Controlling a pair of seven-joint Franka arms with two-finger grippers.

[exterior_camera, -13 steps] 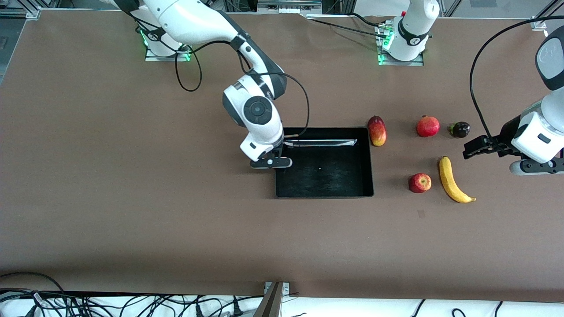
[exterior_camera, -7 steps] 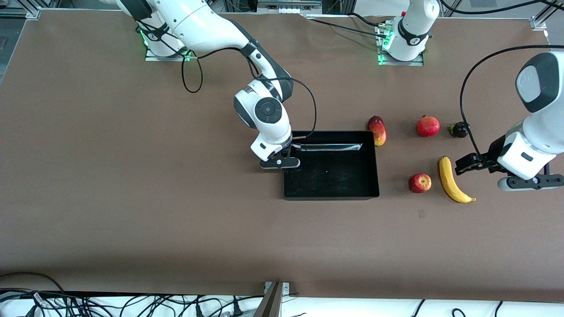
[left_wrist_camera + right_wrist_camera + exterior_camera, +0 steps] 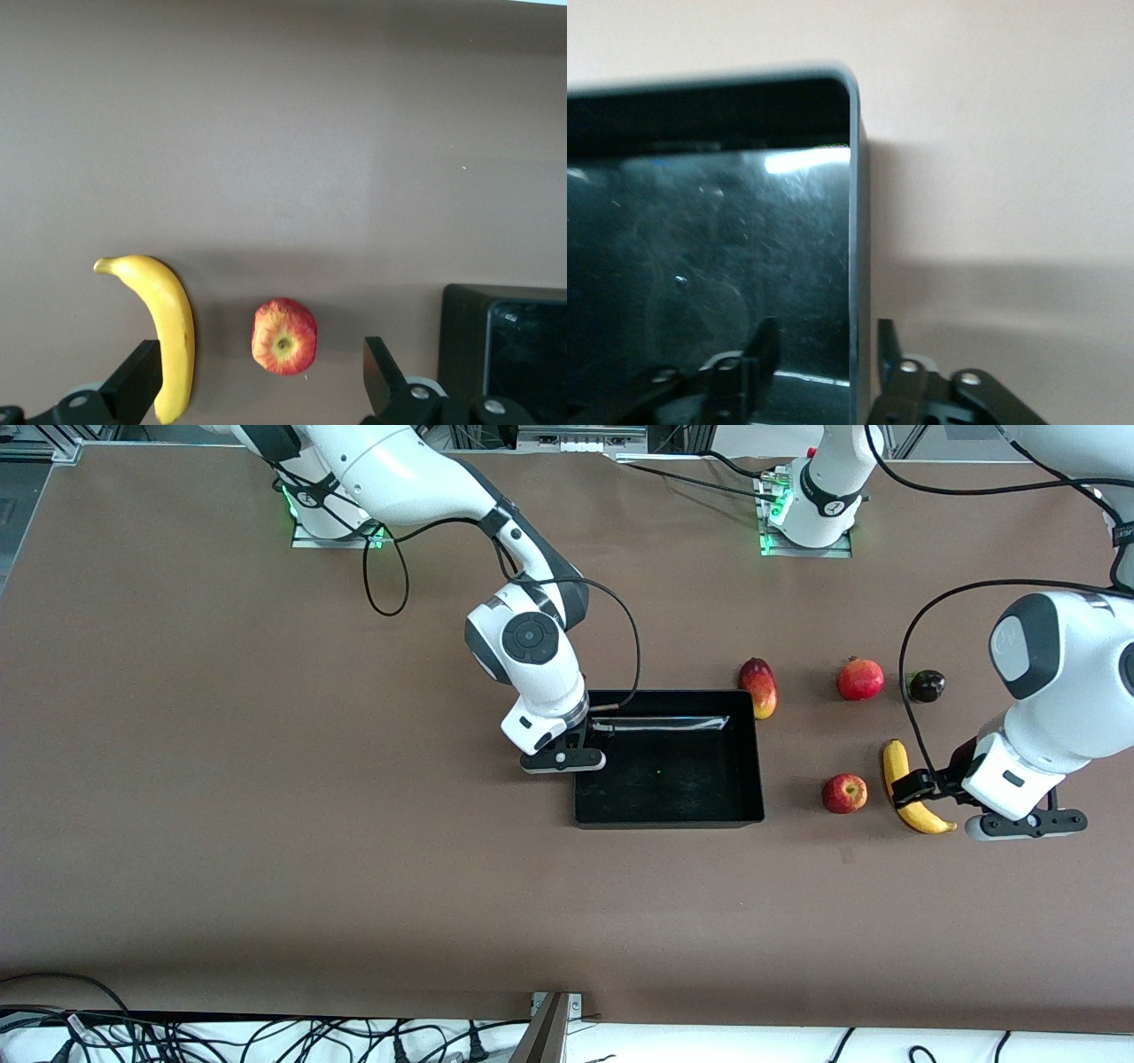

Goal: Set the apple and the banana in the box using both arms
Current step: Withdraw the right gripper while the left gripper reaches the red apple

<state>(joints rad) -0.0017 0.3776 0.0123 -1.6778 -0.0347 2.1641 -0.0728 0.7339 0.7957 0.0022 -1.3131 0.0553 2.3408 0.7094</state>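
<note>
Banana [image 3: 904, 786] and apple [image 3: 844, 793]: front view, side by side on the table toward the left arm's end; box [image 3: 749, 815] mid-table.

Left wrist view: left gripper [image 3: 261, 385] spread wide above both fruits.

Right wrist view: right gripper [image 3: 827, 350] fingers parted, straddling the box wall.

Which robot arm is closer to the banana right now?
The left. Its end effector hangs open right over the banana, beside the apple. The right end effector straddles the box's wall at the right arm's end.
</note>
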